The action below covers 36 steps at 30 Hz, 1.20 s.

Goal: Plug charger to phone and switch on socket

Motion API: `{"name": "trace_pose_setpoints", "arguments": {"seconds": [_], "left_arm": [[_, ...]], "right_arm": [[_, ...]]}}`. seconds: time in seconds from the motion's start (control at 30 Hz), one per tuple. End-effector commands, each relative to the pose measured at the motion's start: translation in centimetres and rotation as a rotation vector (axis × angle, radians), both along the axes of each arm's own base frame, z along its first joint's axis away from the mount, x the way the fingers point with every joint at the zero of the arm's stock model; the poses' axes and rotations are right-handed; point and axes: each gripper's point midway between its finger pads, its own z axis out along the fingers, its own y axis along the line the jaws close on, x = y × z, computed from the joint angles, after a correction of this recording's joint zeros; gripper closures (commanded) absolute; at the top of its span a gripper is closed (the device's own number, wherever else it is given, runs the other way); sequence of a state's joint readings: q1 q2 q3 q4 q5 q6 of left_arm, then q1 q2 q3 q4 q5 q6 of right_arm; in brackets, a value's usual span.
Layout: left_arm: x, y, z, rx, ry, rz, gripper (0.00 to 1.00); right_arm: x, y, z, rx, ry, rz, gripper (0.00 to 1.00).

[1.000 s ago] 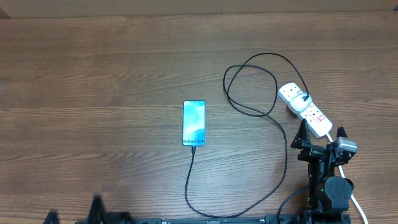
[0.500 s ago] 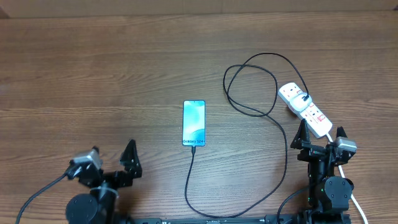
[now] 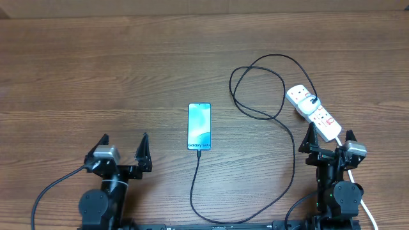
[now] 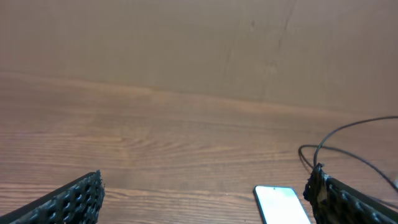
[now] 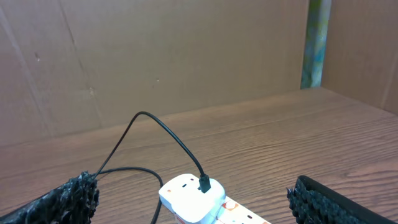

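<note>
Both your grippers are empty with fingers spread wide: left gripper (image 3: 124,138) and right gripper (image 3: 330,132) at the wooden table's (image 3: 96,64) front edge. Slim blue-screened phone (image 3: 199,126) sits mid-table. Thin black charger cable (image 3: 192,188) seems to reach its near end, but I can't tell if it's seated. Likely next: right arm presses the red switch on the white power strip (image 3: 312,112) at the right edge. One each.

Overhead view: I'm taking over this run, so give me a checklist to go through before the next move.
1. Left hand open and empty: ok.
2. Right hand open and empty: ok.
3. Charger tip meets the phone at its bottom edge: ok.
4. Tip fully seated in the phone: cannot tell.
5. Charger's other end plugged into the socket: ok.
6. Socket switched on: cannot tell.
</note>
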State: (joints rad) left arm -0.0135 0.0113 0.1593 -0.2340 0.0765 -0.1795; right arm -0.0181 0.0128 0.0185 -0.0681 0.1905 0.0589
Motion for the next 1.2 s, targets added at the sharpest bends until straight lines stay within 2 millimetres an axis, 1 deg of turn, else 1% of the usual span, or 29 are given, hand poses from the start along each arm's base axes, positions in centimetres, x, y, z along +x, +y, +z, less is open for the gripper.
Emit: {"name": "trace_pose_setpoints", "arguments": {"seconds": [0.0,0.07,0.2,0.27,0.33,0.47,1.17], "left_arm": [[0.4,-1.0,-1.9,0.037,0.002,-0.058,0.01],[0.7,-1.0,-2.2,0.038,-0.014,-0.057,0.00],[1.1,-1.0,-2.1,0.066,-0.071,-0.056,0.00],[1.1,-0.9,-2.5,0.078,-0.059,-0.056,0.00],[1.1,-0.9,-3.4,0.113,-0.028,-0.059,0.00],[1.1,-0.9,-3.3,0.207,-0.041,-0.063,0.00],[1.1,-0.8,-3.4,0.193,-0.037,-0.062,0.00]], "right_arm": [[0.0,0.0,-0.1,-0.005,-0.006,0.000,0.00],[0.0,0.0,-0.1,-0.005,-0.006,0.000,0.00],[0.0,0.0,-0.1,-0.004,-0.006,0.000,0.00],[0.0,0.0,-0.1,-0.005,-0.006,0.000,0.00],[0.0,0.0,-0.1,-0.004,-0.006,0.000,0.00],[0.0,0.0,-0.1,-0.005,-0.006,0.000,0.00],[0.0,0.0,-0.1,-0.005,-0.006,0.000,0.00]]}}
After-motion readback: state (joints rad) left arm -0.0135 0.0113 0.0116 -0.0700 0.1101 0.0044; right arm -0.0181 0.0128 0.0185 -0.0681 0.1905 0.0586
